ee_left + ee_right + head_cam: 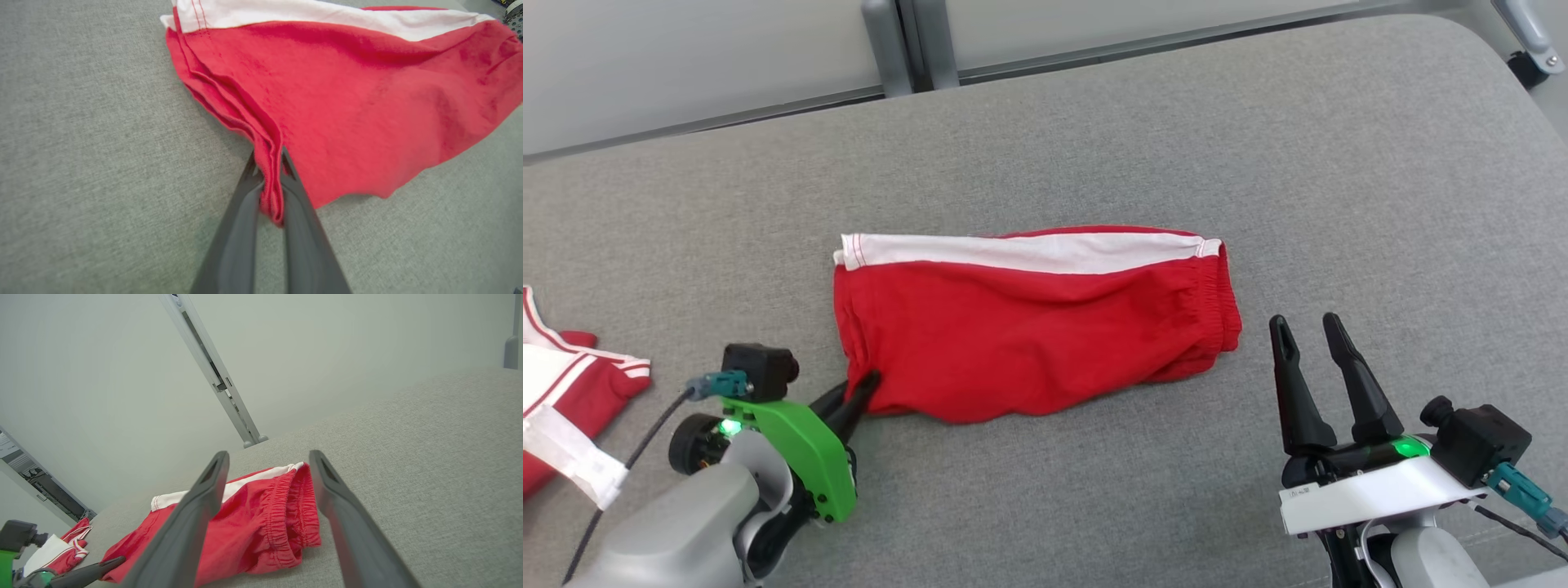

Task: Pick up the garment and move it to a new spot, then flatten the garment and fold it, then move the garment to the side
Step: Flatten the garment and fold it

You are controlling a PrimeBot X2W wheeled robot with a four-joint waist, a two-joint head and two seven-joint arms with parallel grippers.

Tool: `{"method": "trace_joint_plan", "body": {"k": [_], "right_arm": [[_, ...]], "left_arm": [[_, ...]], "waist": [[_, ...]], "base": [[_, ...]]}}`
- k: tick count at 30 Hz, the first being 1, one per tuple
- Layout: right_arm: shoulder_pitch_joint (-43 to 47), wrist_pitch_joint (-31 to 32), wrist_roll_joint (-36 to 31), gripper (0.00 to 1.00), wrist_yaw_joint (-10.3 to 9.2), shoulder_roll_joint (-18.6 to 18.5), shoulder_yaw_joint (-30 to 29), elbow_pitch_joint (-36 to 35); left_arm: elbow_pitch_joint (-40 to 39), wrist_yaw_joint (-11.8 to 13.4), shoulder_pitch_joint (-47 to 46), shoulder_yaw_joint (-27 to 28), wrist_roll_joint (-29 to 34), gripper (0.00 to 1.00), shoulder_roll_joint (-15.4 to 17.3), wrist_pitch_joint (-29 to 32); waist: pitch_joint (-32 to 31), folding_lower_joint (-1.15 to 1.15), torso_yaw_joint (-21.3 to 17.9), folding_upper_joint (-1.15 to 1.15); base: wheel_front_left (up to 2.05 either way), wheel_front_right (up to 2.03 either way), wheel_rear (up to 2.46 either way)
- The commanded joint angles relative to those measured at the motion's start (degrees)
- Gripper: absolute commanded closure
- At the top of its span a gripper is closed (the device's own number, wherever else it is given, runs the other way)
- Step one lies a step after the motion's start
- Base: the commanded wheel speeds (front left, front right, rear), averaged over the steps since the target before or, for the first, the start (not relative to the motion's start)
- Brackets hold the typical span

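Out to the left of the left end effector point(862, 390), well apart from it, a second red-and-white piece of clothing point(564, 384) lies bunched at the edge of the grey cloth-covered desk point(1094, 147). The left end effector, on its green-cased wrist, lies low over the desk with its dark fingers pressed together on the near left corner of the garment point(1029, 327). In the left wrist view a narrow ridge of layered red hem is pinched between the two fingers point(241, 204), and the rest of the cloth fans away beyond the tips. The garment is a pair of red shorts with a white band along its far edge. It lies folded lengthwise on the middle of the desk, stretching from the left end effector's tips toward the right end effector point(1305, 322), with its gathered elastic waistband at the right end. The right end effector stands just to the right of that waistband, apart from the cloth and holding nothing, its two fingers spread wide. In the right wrist view the waistband shows between them.
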Motion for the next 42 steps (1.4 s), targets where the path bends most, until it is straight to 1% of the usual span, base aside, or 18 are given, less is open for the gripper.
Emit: {"method": "trace_joint_plan", "body": {"k": [1, 3, 5, 8, 10, 11, 12, 13, 16, 18, 20, 24, 27, 31, 35, 38, 42], "right_arm": [[0.6, 0.1, -0.4, 0.00, 0.03, -0.2, -0.2, 0.1], [1.0, 0.4, -0.5, 0.00, 0.03, -0.2, -0.4, 0.1], [1.3, 0.5, -0.5, 0.00, 0.03, -0.3, -0.5, 0.1], [1.5, 0.8, -0.7, 0.00, 0.03, -0.3, -0.9, -0.1], [1.6, 1.1, -0.9, 0.00, 0.03, -0.3, -0.9, -0.2], [1.5, 1.2, -0.9, 0.00, 0.03, -0.3, -0.8, -0.2], [1.4, 1.4, -0.9, 0.00, 0.03, -0.3, -0.7, -0.2], [1.2, 1.5, -1.0, 0.00, 0.03, -0.3, -0.8, -0.2], [0.6, 1.7, -1.1, 0.00, 0.03, -0.4, -1.2, 0.2], [0.3, 1.7, -1.5, 0.00, 0.03, -0.6, -1.7, 0.2], [0.1, 1.7, -1.9, 0.00, 0.03, -0.9, -2.1, 0.3], [-0.3, 2.1, -2.8, 0.00, 0.03, -1.3, -3.0, 0.3], [-0.5, 2.3, -3.4, 0.00, 0.03, -1.4, -3.7, 0.5], [-0.3, 2.3, -3.7, 0.00, 0.03, -1.3, -4.9, 0.8], [0.3, 2.6, -4.6, 0.00, 0.03, -1.5, -5.5, 1.4], [0.8, 2.4, -5.2, 0.00, 0.03, -1.6, -5.7, 1.7], [1.6, 2.4, -6.0, 0.00, 0.03, -1.6, -5.6, 2.4]], "left_arm": [[-0.2, 0.5, 1.3, 0.2, -0.4, 1.00, -0.1, -0.6], [-0.3, 1.0, 2.4, 0.0, 0.4, 1.00, -0.1, -1.0], [-0.5, 1.1, 3.7, 0.2, -0.4, 1.00, -0.5, -1.2], [-0.8, 1.2, 4.4, 0.4, 0.1, 1.00, -0.8, -1.7], [-0.6, 1.7, 4.7, 0.9, 0.0, 1.00, -1.2, -2.1], [-0.4, 2.0, 4.7, 1.3, 0.2, 0.84, -1.5, -2.3], [-0.3, 2.5, 4.5, 1.7, 0.7, 0.20, -1.8, -2.6], [-0.2, 2.8, 4.4, 2.2, 1.0, 0.00, -2.1, -2.9], [0.2, 3.6, 4.9, 4.6, 1.6, 0.00, -3.1, -3.3], [0.2, 4.7, 4.0, 7.3, 4.3, 0.00, -3.5, -3.4], [-1.1, 5.9, 4.6, 12.5, 6.9, 0.00, -4.5, -3.4], [-4.8, 8.3, 8.7, 23.7, 15.7, 0.00, -5.5, -3.4], [-7.9, 8.9, 12.1, 31.6, 21.6, 0.00, -6.5, -3.4], [-12.4, 9.2, 17.3, 41.9, 29.6, 0.00, -8.4, -3.4], [-17.3, 9.1, 22.4, 51.3, 37.8, 0.00, -11.1, -3.4], [-20.4, 8.4, 26.1, 57.0, 41.9, 0.00, -13.1, -3.4], [-23.0, 6.6, 31.3, 61.7, 46.4, 0.00, -15.3, -3.4]], "waist": [[-0.5, 0.00, 0.5, 0.00], [-0.7, 0.00, 0.6, 0.00], [-1.0, 0.00, 0.8, 0.00], [-1.5, 0.00, 1.2, 0.00], [-1.7, 0.00, 1.8, 0.00], [-1.8, 0.00, 2.0, 0.00], [-1.9, 0.00, 2.2, 0.00], [-2.0, 0.00, 2.4, 0.00], [-2.7, 0.00, 3.1, 0.00], [-3.2, 0.00, 3.8, 0.00], [-3.9, 0.00, 4.5, 0.00], [-5.2, 0.00, 5.7, 0.00], [-6.2, 0.00, 6.5, 0.00], [-7.4, 0.00, 7.6, 0.00], [-8.4, 0.00, 8.6, 0.00], [-9.2, 0.00, 9.1, 0.00], [-10.4, 0.00, 9.4, 0.00]], "base": [[0.00, 0.00, 0.00], [0.00, 0.00, 0.00], [0.00, 0.00, 0.00], [0.00, 0.00, 0.00], [0.00, 0.00, 0.00], [0.00, 0.00, 0.00], [0.00, 0.00, 0.00], [0.00, 0.00, 0.00], [0.00, 0.00, 0.00], [0.00, 0.00, 0.00], [0.00, 0.00, 0.00], [0.00, 0.00, 0.00], [0.00, 0.00, 0.00], [0.00, 0.00, 0.00], [0.00, 0.00, 0.00], [0.00, 0.00, 0.00], [0.00, 0.00, 0.00]]}}
